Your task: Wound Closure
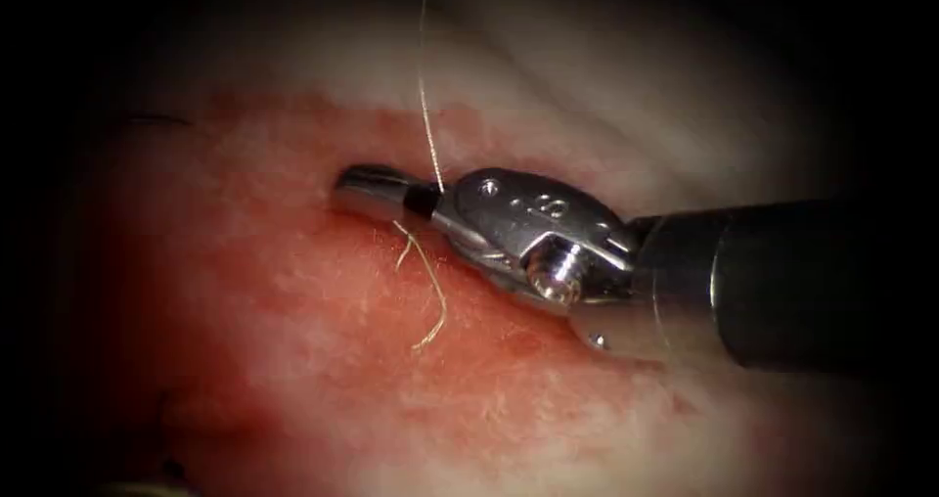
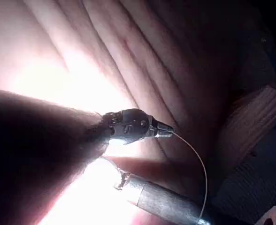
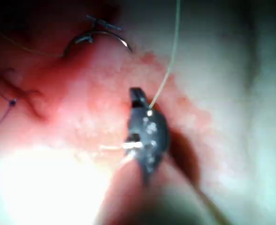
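In the endoscope view my right tool (image 1: 377, 189) comes in from the right and lies low over the red-stained tissue (image 1: 293, 360). Its jaws are shut on the pale thread (image 1: 426, 115) near their base. The thread runs straight up from there, and a short loose tail (image 1: 430, 296) curls on the tissue below the jaws. My left tool (image 2: 165, 130) is shut on the thread (image 2: 199, 164), which curves away from its tip. The curved needle (image 3: 98, 36) lies on the tissue beyond my right tool (image 3: 137, 96), and neither tool holds it.
Blue stitches (image 3: 9, 101) cross the tissue near the needle, and another blue knot (image 3: 103, 21) sits by its curve. The right arm's shaft (image 2: 161, 201) passes close under the left tool. Red fluid (image 1: 245, 262) stains the tissue around the right tool's jaws.
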### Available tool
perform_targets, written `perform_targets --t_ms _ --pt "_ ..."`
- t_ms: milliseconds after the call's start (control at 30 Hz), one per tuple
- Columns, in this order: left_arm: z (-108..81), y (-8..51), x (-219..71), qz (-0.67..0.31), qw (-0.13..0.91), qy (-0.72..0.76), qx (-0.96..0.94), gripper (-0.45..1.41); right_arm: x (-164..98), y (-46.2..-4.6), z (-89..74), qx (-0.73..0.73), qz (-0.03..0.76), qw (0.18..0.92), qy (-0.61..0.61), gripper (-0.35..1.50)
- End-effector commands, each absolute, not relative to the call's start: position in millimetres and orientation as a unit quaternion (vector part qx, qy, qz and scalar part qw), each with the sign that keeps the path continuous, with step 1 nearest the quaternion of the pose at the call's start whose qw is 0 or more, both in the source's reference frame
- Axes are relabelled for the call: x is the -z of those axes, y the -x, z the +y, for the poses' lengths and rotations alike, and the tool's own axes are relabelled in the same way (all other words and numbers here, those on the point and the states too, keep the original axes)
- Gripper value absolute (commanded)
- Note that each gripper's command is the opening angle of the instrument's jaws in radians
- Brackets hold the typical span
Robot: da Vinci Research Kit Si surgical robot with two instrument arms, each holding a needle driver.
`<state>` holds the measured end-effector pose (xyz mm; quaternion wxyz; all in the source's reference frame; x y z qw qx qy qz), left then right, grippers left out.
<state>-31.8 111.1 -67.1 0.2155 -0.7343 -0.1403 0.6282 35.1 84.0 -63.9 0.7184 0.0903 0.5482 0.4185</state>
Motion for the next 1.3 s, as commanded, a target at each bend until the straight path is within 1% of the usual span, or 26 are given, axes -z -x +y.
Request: perform_targets --t_ms 33,133,233,300,333,367,500,633,767,933,1000,1033,1300 --pt "111.5 32.0 66.6 -0.130 0.213 0.733 -0.633 -0.35 63.4 -35.5 84.5 -0.428 0.541 0.719 -0.079 1.43" --pt "111.9 31.0 66.3 -0.118 0.213 0.728 -0.641 -0.35 63.4 -34.0 85.2 -0.429 0.541 0.719 -0.080 1.45" --pt "112.3 28.8 65.4 -0.098 0.210 0.719 -0.655 -0.35 63.5 -29.9 86.4 -0.437 0.530 0.725 -0.061 1.46" --pt "112.5 27.5 64.5 -0.089 0.211 0.713 -0.663 -0.35 63.6 -28.1 86.7 -0.441 0.527 0.724 -0.055 1.46" --pt "112.5 25.7 62.9 -0.078 0.216 0.701 -0.675 -0.35 63.6 -25.8 86.5 -0.445 0.524 0.724 -0.050 1.46" --pt "112.4 25.1 62.1 -0.074 0.217 0.696 -0.680 -0.35 63.7 -25.1 86.3 -0.446 0.523 0.725 -0.049 1.46" --pt "111.5 23.4 58.3 -0.051 0.216 0.680 -0.699 -0.35 63.9 -23.4 86.0 -0.442 0.523 0.727 -0.049 1.45" --pt "110.4 22.1 53.5 -0.034 0.216 0.661 -0.718 -0.35 64.0 -22.7 85.9 -0.439 0.523 0.729 -0.048 1.45" --pt "109.6 21.9 47.1 -0.032 0.240 0.645 -0.725 -0.35 64.0 -22.2 85.9 -0.439 0.522 0.730 -0.047 1.43" --pt "111.0 24.4 42.8 -0.028 0.258 0.639 -0.724 -0.35 64.1 -22.0 85.8 -0.439 0.522 0.730 -0.047 1.43" --pt "111.8 26.5 41.7 -0.025 0.255 0.641 -0.724 -0.35 64.1 -21.8 85.7 -0.439 0.522 0.730 -0.047 1.43" --pt "112.7 28.9 40.9 -0.029 0.249 0.640 -0.726 -0.35 64.2 -21.4 85.6 -0.438 0.522 0.730 -0.047 1.43" --pt "112.4 37.6 35.9 -0.038 0.220 0.624 -0.749 -0.35 64.4 -18.8 85.5 -0.448 0.512 0.732 -0.037 1.43"
